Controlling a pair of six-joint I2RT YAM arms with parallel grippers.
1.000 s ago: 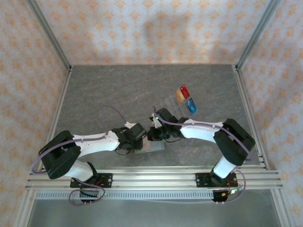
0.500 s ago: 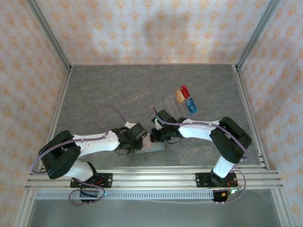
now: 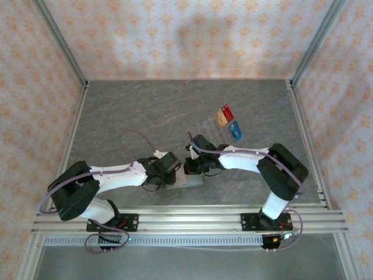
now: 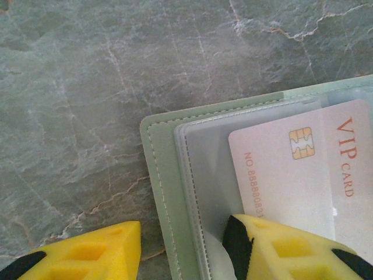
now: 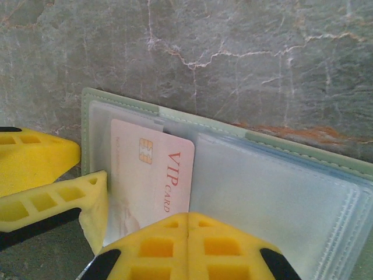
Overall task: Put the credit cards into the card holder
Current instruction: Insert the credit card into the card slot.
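i see my left gripper [image 4: 183, 242] half spread astride the sage-green card holder [image 4: 160, 186] corner, pale vip card [image 4: 291, 175] partly in its clear pocket [image 4: 204, 151], my right gripper [image 5: 186, 227] closed tight at that card's end, coloured cards [image 3: 228, 121] well beyond the holder

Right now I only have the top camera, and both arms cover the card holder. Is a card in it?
Observer: Partway. A pale VIP card lies partly under a clear pocket of the green card holder.
Operator: Are the right fingers gripping it?
Observer: No, the right fingers are shut together, tips at the card's edge.
Operator: And the left?
Observer: The left fingers stand apart, one on the clear pocket, the other over the table beside the holder.
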